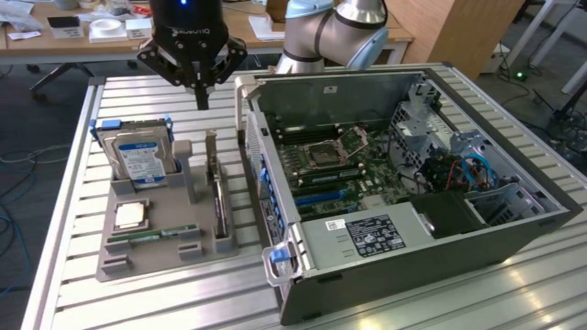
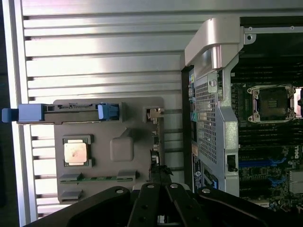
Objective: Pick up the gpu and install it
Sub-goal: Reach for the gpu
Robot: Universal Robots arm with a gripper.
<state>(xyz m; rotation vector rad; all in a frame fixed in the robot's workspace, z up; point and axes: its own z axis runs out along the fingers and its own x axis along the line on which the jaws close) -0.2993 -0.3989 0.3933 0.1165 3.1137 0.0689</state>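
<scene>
Gpu (image 1: 218,196) stands on edge in slot on tray's (image 1: 147,265) case-side edge, top edge free, prob. for a pinch from above. Gripper (image 1: 202,102) hangs over tray's far end, jaws closed, empty. Case (image 1: 477,240) lies open just beside tray, mobo exposed for install.

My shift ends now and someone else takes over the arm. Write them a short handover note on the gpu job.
The black gripper is shut and empty, hovering near one end of the gpu, a thin dark circuit card with a metal bracket, not touching it.
The gpu stands on edge in a slot of the grey plastic tray, beside the open grey computer case.
Done: nothing yet. Left: pick-up and install.
</scene>
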